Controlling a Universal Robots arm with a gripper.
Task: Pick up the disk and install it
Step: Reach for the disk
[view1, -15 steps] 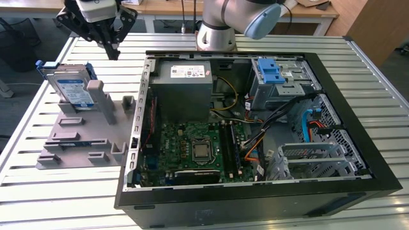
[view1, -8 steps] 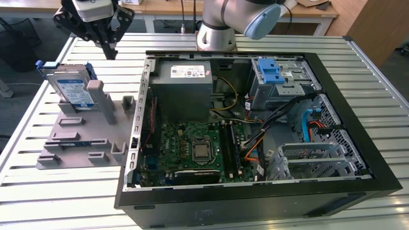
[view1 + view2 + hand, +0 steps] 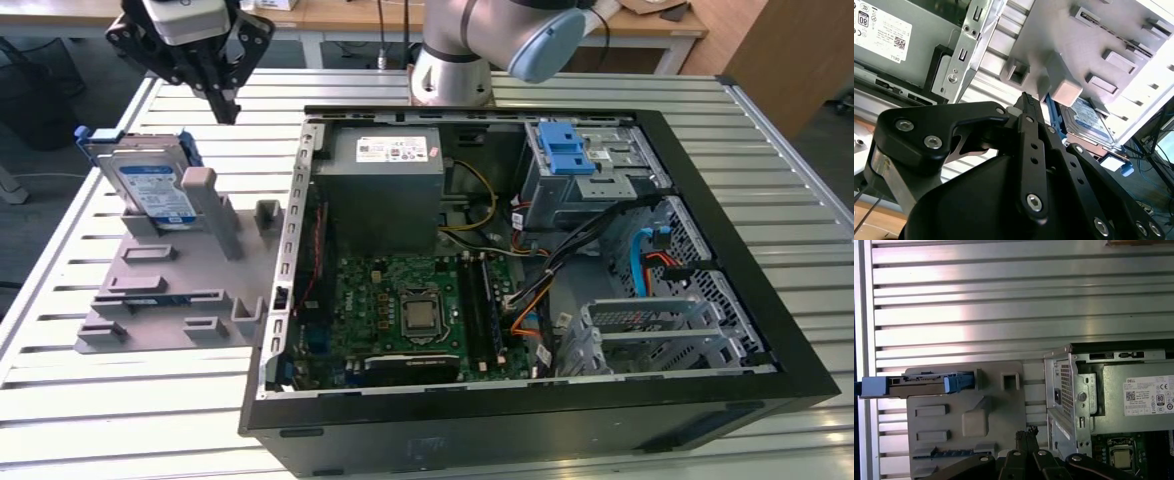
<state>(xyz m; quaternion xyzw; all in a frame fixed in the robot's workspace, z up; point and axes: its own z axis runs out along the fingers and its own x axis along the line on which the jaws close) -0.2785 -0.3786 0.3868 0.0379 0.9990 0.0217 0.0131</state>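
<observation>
The disk [image 3: 150, 182], a silver hard drive with a white-and-blue label and blue frame, stands on edge in a grey holder plate [image 3: 160, 290] to the exterior view's left of the open computer case [image 3: 747, 300]. My gripper [image 3: 224, 110] hangs above the table behind the disk, a little to the exterior view's right of it and apart from it. Its black fingers are shut together with nothing between them. In both wrist views the fingertips meet: gripper [image 3: 1026, 98], gripper [image 3: 1027, 431]. The disk [image 3: 1089, 117] lies beyond the holder's block, and the disk [image 3: 929, 385] shows edge-on.
Inside the case are a grey power-supply box [image 3: 387, 165], a motherboard [image 3: 414, 305], cables, and a drive cage with a blue latch [image 3: 566, 150]. The robot base [image 3: 454, 70] stands behind the case. The slatted metal table [image 3: 120, 400] runs to an edge at the exterior view's left.
</observation>
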